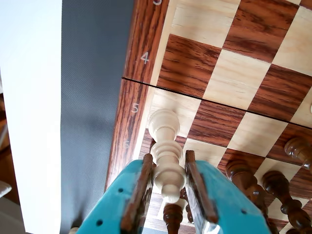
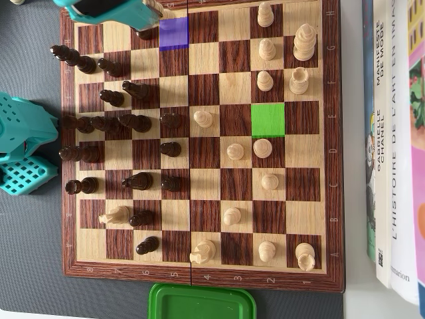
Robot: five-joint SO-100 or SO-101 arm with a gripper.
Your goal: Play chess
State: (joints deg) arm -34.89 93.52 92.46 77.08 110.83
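Turned pale wood is what the teal two-finger gripper [image 1: 169, 195] is clamping: a light-coloured, lathe-turned wooden chess piece [image 1: 165, 156], squeezed between the brown pads [image 1: 142, 187] just below its collar; the piece is hanging over the numbered edge of the folding wooden chessboard [image 1: 141, 97], near the files marked 5 and 6 in the wrist view; in the overhead view the gripper [image 2: 143, 20] is sitting at the board's top edge beside a purple-tinted square [image 2: 174, 33], with a green-tinted square [image 2: 267, 119] well apart to the right. The piece is likely handling as light, rigid and smooth, so it could be slipping or tilting between flat pads; the narrow waist under the collar seems the safest hold. Dark turned wooden pieces [image 1: 278, 195] are crowding close by, so knocking them is a risk.
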